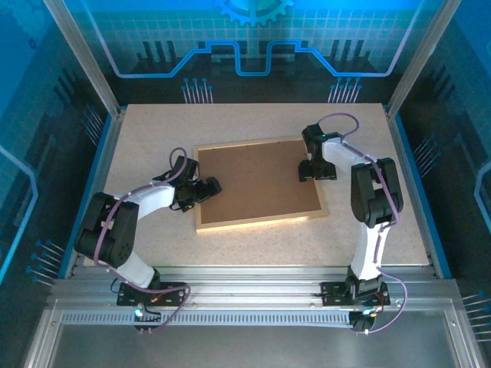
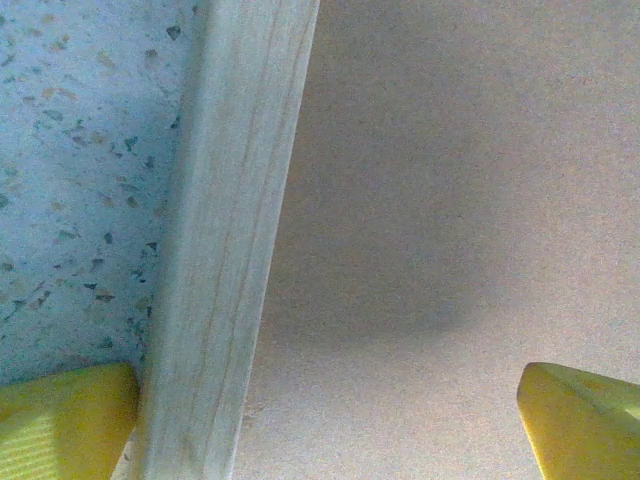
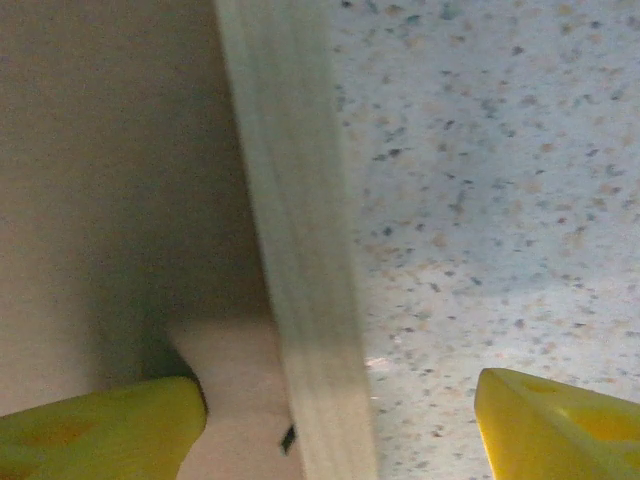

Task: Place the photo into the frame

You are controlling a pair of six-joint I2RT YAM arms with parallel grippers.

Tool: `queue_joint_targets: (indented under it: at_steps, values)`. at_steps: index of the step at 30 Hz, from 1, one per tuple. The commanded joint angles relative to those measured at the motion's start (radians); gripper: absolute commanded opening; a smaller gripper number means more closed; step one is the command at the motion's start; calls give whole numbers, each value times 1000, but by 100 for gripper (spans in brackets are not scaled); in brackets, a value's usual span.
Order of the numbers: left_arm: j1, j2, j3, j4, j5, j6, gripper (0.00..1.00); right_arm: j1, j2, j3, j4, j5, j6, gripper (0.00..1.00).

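Jaws wide astride the frame (image 1: 261, 221), backing board (image 1: 257, 180) inside.

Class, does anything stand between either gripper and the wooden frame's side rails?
Nothing visible does. The left gripper and right gripper each straddle a rail of the frame, open fingers over the brown board and the table.

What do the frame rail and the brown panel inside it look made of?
The frame: pale wood, matte, fine grain lines running along the rail. The brown panel: probably fibreboard or stiff card, uniformly dull with no grain.
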Motion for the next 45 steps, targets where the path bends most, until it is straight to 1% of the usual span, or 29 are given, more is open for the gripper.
queue_joint_targets:
  at_steps: [1,4,9,16,19,24,32,36,45]
  values:
    - [-40,61,3,114,124,-24,99,69,35,-58,44,-251,59,78]
    - [-40,61,3,120,129,-26,99,68,35,-55,45,-258,61,78]
    - [-40,46,-1,108,120,-19,99,53,-11,-38,14,-169,38,78]
    - [-37,23,16,56,81,16,99,-26,-109,-18,-42,-109,-40,78]
    - [-36,15,23,36,68,30,99,-68,-135,-35,-50,-87,-58,78]
    - [-35,18,32,22,61,38,99,-121,-161,-82,-38,-86,-69,78]
    - [-35,18,38,12,61,38,99,-129,-126,-110,7,-96,-72,78]
    - [-34,10,36,6,57,38,99,-129,-101,-98,10,-64,-77,78]
    - [-34,11,32,9,58,38,99,-138,-46,-100,29,-104,-87,77]
